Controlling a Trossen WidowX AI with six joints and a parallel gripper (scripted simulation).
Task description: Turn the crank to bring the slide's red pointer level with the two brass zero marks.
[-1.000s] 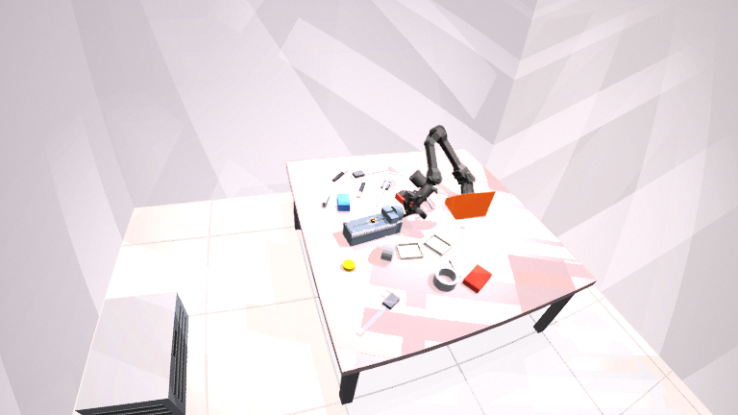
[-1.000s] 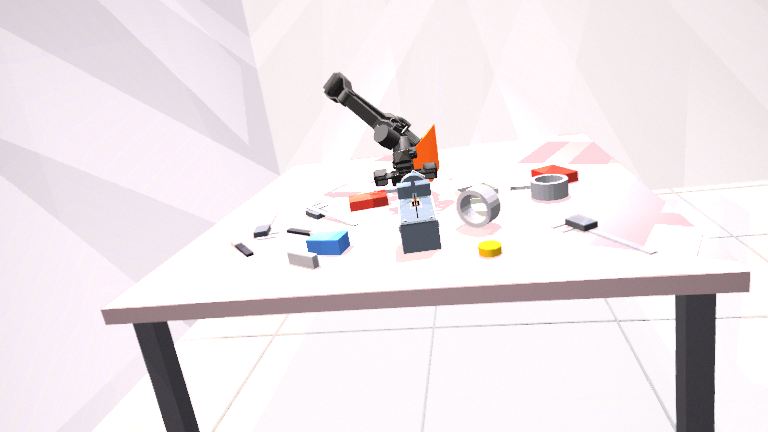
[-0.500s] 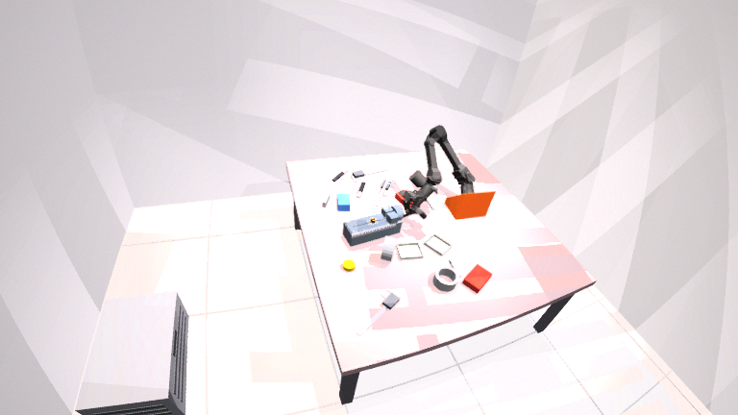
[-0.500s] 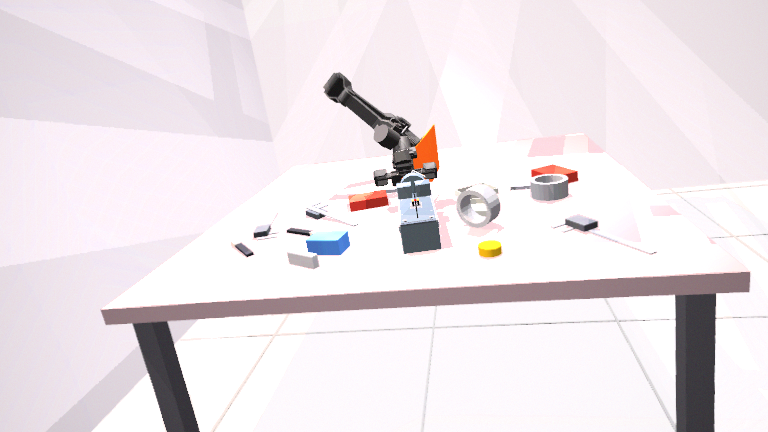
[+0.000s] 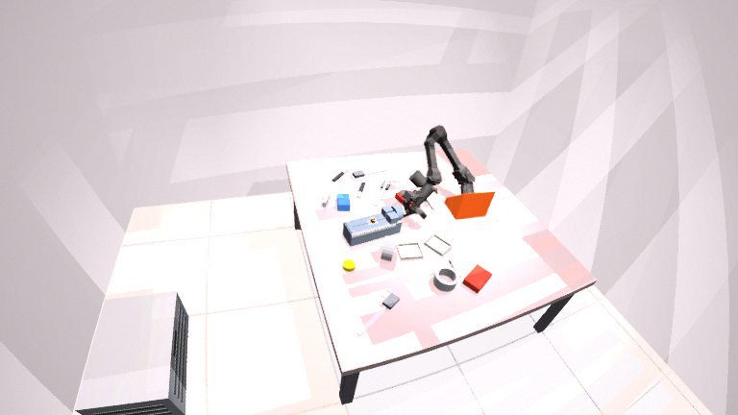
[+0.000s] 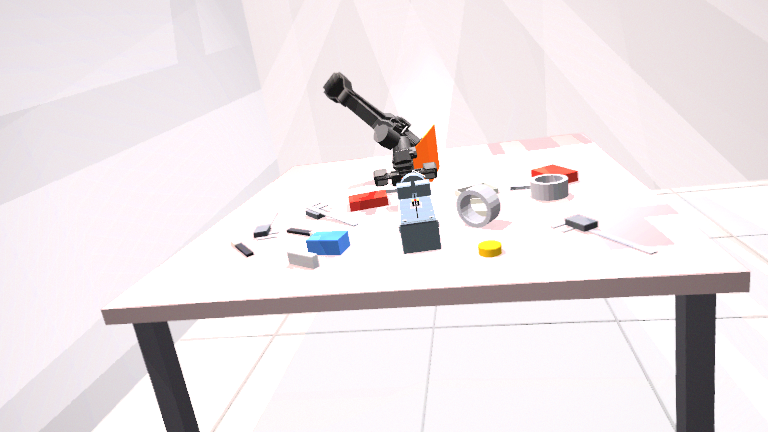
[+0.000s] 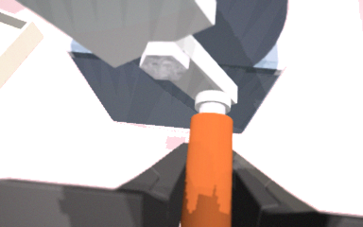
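Note:
The blue-grey machine (image 5: 372, 230) (image 6: 419, 235) stands on the table, its slide marker (image 5: 372, 220) (image 6: 415, 202) small on the top face. Whether the red pointer is level with the brass marks is too small to tell. In the wrist view, the crank's white arm (image 7: 213, 71) runs from a hexagonal hub (image 7: 164, 61) down right to the orange handle (image 7: 210, 165). My gripper (image 7: 204, 153) is shut on that orange handle, with a dark finger on each side. In the top view the gripper is at the machine's right end; in the exterior view it is behind the machine.
A red block (image 6: 368, 200) and a blue block (image 5: 343, 203) (image 6: 328, 242) lie near the machine. A grey ring (image 6: 478, 207) and a yellow disc (image 5: 349, 264) (image 6: 489, 248) are on its other side. An orange panel (image 5: 470, 205) (image 6: 427, 154) stands by the arm's base.

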